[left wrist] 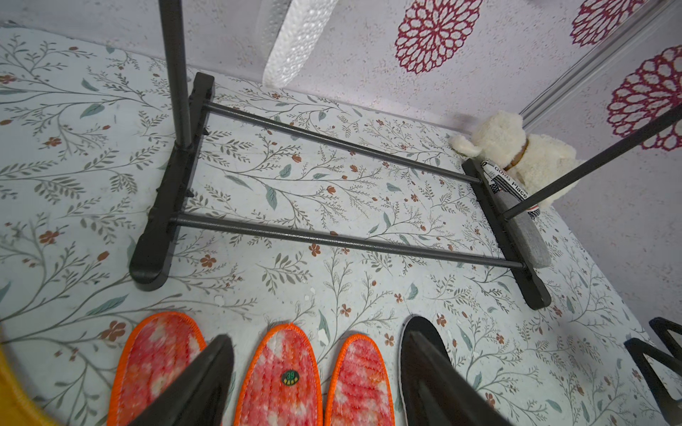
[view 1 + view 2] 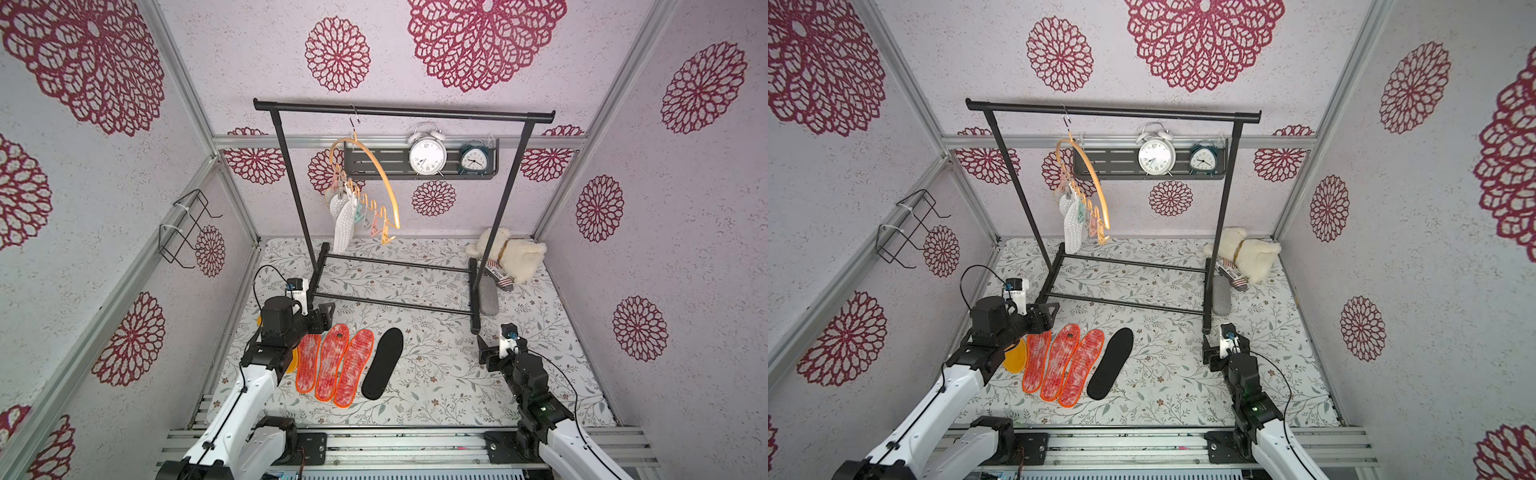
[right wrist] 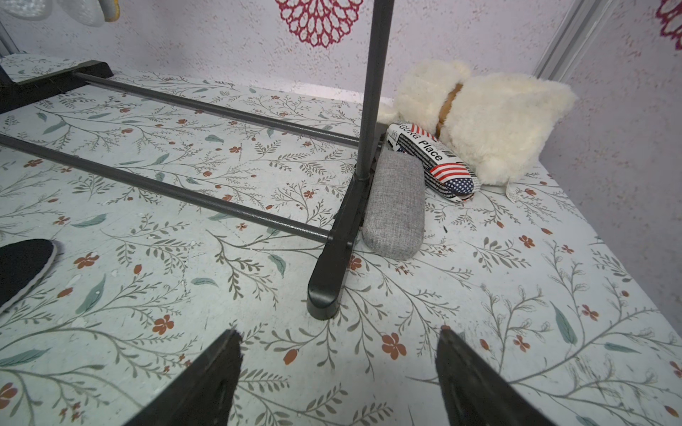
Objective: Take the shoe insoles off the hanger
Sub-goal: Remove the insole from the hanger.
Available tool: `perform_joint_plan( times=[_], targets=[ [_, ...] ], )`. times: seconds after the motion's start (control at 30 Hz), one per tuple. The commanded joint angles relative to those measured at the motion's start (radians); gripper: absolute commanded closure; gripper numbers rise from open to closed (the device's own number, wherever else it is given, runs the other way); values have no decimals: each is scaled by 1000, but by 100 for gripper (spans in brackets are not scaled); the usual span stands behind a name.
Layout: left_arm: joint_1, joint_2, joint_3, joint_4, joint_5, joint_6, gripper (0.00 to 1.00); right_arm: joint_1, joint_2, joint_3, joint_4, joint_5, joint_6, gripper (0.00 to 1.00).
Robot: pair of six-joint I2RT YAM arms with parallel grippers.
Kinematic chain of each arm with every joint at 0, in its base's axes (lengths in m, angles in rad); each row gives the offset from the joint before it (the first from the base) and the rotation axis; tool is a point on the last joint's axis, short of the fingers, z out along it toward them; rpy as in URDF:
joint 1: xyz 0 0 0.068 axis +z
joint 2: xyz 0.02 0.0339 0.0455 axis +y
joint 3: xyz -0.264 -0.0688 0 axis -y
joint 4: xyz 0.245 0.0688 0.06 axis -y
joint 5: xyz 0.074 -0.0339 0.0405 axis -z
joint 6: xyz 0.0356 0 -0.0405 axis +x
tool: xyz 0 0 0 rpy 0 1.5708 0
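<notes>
The orange-tan hanger point(image 2: 376, 174) point(image 2: 1090, 174) hangs by its hook from the black rack's top bar. Two pale shoe insoles point(image 2: 345, 226) point(image 2: 1072, 230) dangle from its clothespins at the left end. On the table lie three red-speckled insoles point(image 2: 331, 361) point(image 1: 280, 380), a black one point(image 2: 383, 363) point(image 3: 22, 265), and a yellow one point(image 2: 1014, 355) half hidden under my left arm. My left gripper point(image 2: 327, 311) point(image 1: 319, 335) hovers open just beyond the red insoles' tips, holding nothing. My right gripper point(image 2: 484, 351) point(image 3: 338, 332) is open and empty, low over the table near the rack's right foot.
The black garment rack point(image 2: 403, 111) stands mid-table with two floor bars point(image 1: 332, 239). A grey case point(image 2: 489, 296) leans on its right foot, beside a flag-print case point(image 3: 435, 158) and a white plush toy point(image 2: 515, 253). Two clocks point(image 2: 427, 154) sit on a wall shelf. A wire basket point(image 2: 187, 226) hangs on the left wall.
</notes>
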Motion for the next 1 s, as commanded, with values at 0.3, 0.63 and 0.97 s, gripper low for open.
perform_joint_plan(
  times=[0.3, 0.63, 0.97],
  targets=[
    [19, 623, 662, 188, 151, 153, 30, -6, 31, 31, 49, -15, 11, 14],
    [21, 905, 986, 205, 444, 240, 30, -11, 41, 36, 45, -47, 4, 13],
    [1, 1094, 1098, 259, 532, 246, 34, -18, 130, 77, 19, -141, -12, 13]
  ],
)
